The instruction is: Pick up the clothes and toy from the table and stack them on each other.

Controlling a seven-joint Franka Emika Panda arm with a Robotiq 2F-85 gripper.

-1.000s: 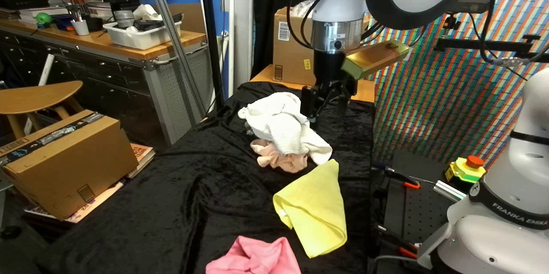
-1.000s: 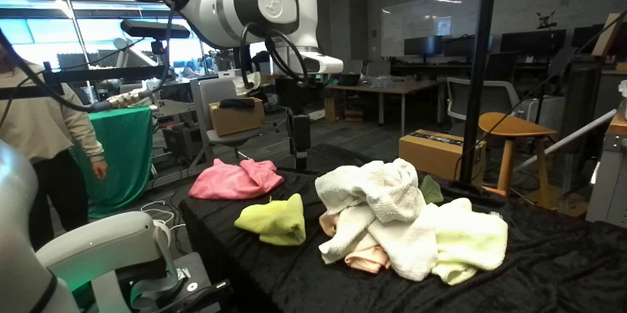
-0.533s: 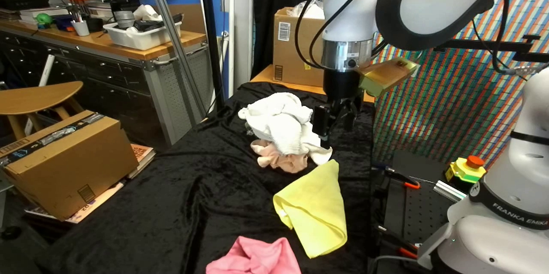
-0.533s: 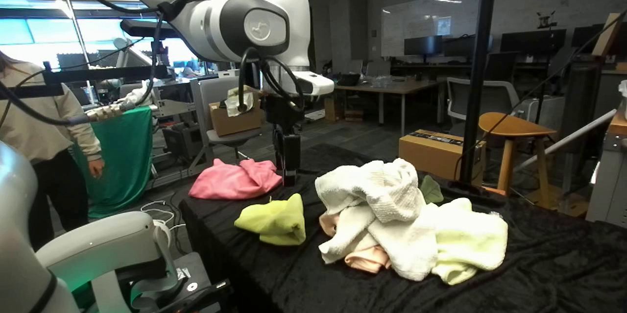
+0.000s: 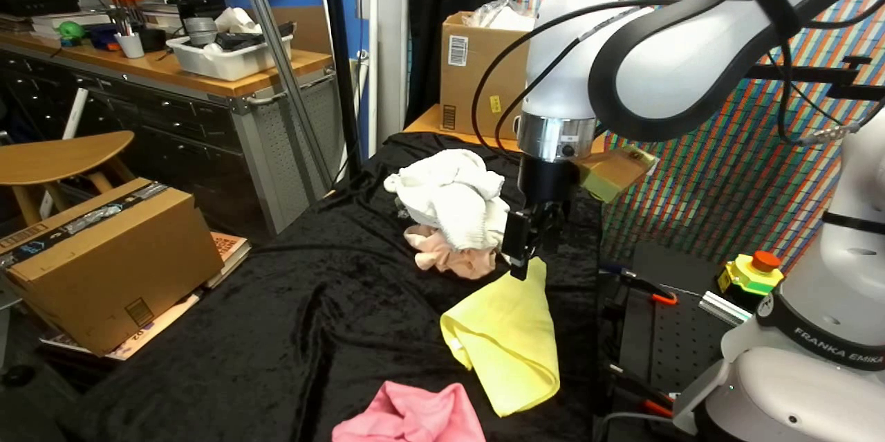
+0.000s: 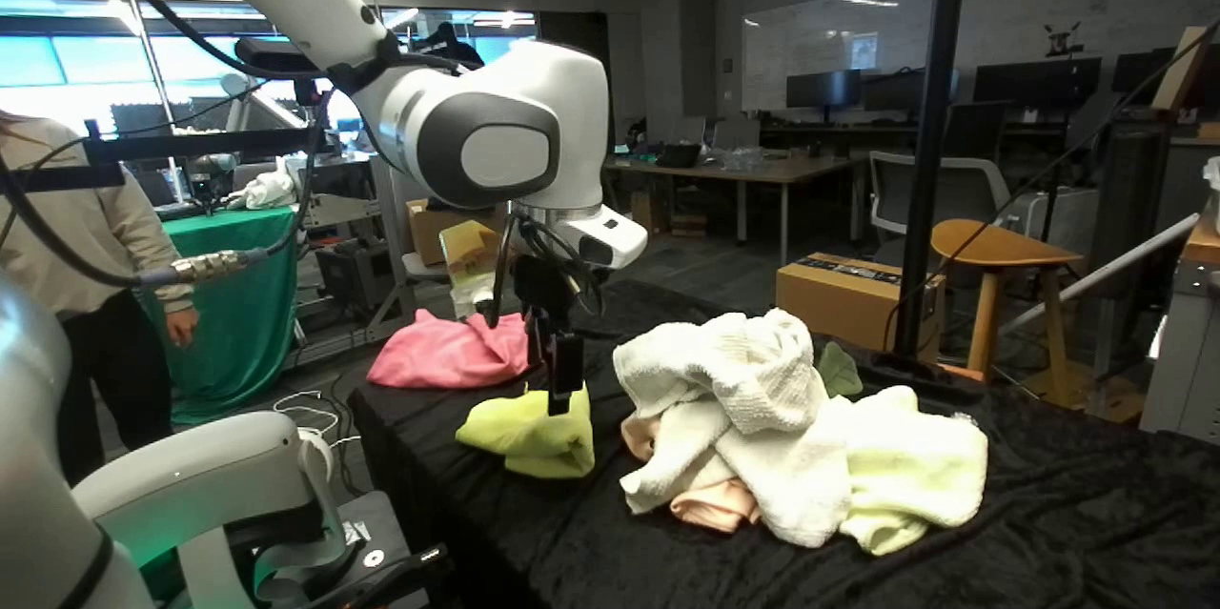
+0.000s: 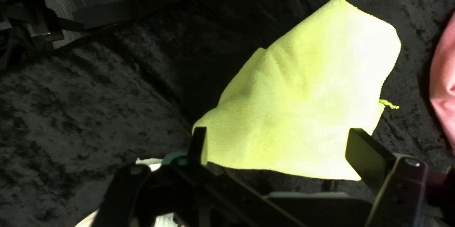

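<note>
The gripper (image 7: 278, 145) had descended, jaws wide; the yellow cloth (image 7: 302, 92) stretched beyond it toward the wrist view's upper right.

Pink cloth (image 5: 415, 414): cut off by bottom edge in an exterior view, by right edge in wrist view. Peach cloth (image 6: 717, 504): partly covered by white cloth (image 6: 762, 371). Green item (image 6: 839, 369) behind white cloth: partly hidden, identity undetermined. Yellow cloth (image 6: 519, 433): part blocked by gripper (image 7: 275, 131) in an exterior view; they are not in contact. White cloth in wrist view: scraps only, behind gripper. Robot arm (image 5: 681, 68): runs out of frame in both exterior views. Person (image 6: 105, 228): head cut off at left edge. Clutter (image 6: 679, 154) on far desk (image 6: 782, 172): too small to identify.
</note>
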